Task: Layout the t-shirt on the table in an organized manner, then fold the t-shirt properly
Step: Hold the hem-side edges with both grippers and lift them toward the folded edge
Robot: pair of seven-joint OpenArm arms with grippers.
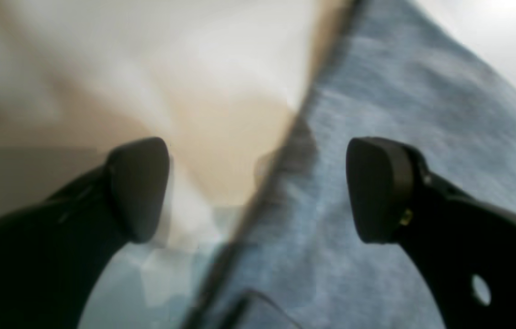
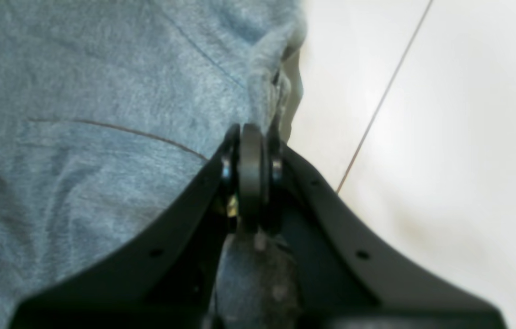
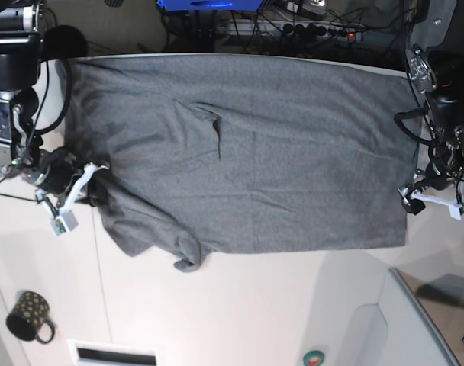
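The heather-grey t-shirt lies spread flat across the white table, with one sleeve bunched at its near left corner. My right gripper is at the shirt's left edge. In the right wrist view it is shut on a fold of the shirt, next to the table's thin seam line. My left gripper is at the shirt's right edge. In the left wrist view it is open and straddles the shirt's edge, with nothing between the pads.
A black dotted mug stands at the near left of the table. Cables and a power strip run behind the far edge. A curved table edge is at the near right. A small round object lies near the front.
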